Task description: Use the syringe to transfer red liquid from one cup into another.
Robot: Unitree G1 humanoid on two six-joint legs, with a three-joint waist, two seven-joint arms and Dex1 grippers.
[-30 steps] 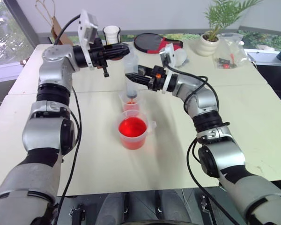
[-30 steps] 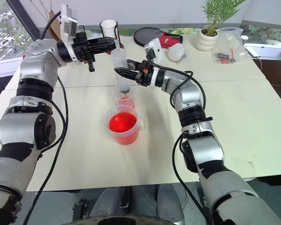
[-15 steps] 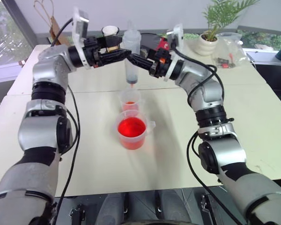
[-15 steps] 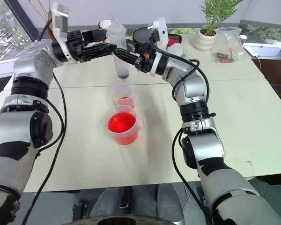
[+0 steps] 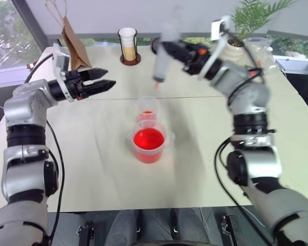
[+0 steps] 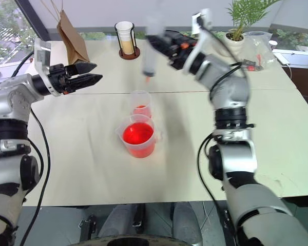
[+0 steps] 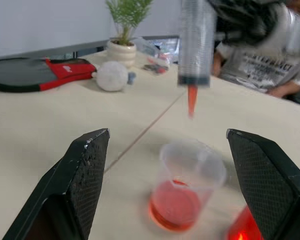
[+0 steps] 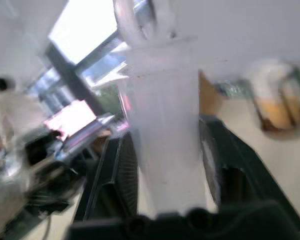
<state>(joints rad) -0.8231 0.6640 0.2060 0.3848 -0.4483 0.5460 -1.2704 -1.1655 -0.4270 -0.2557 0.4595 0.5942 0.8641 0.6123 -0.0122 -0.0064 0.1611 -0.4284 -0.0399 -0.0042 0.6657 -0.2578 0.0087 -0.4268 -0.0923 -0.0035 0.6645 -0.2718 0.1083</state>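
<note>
My right gripper (image 5: pixel 170 50) is shut on the barrel of the clear syringe (image 5: pixel 161 62), holding it upright in the air, above and a little behind the smaller cup (image 5: pixel 147 108). The syringe's dark seal sits low in the barrel (image 7: pixel 194 40), just over the orange-red tip. A shallow layer of red liquid (image 7: pixel 174 204) lies in the smaller cup. Just in front of it stands the larger cup (image 5: pixel 149 144), bright with red liquid. My left gripper (image 5: pixel 109 78) is open, level, and well to the left of both cups, holding nothing.
A tall glass with beige contents (image 5: pixel 127 45) stands on a coaster at the back. A brown paper bag (image 5: pixel 74 43) is at the back left. A potted plant (image 5: pixel 237 31) and a plastic bag (image 5: pixel 257 48) are at the back right. A person (image 7: pixel 260 60) sits beyond the table.
The syringe rose out of the smaller cup and moved up and to the right in my right gripper. My left gripper opened, let go of the syringe's top and drew back to the left.
</note>
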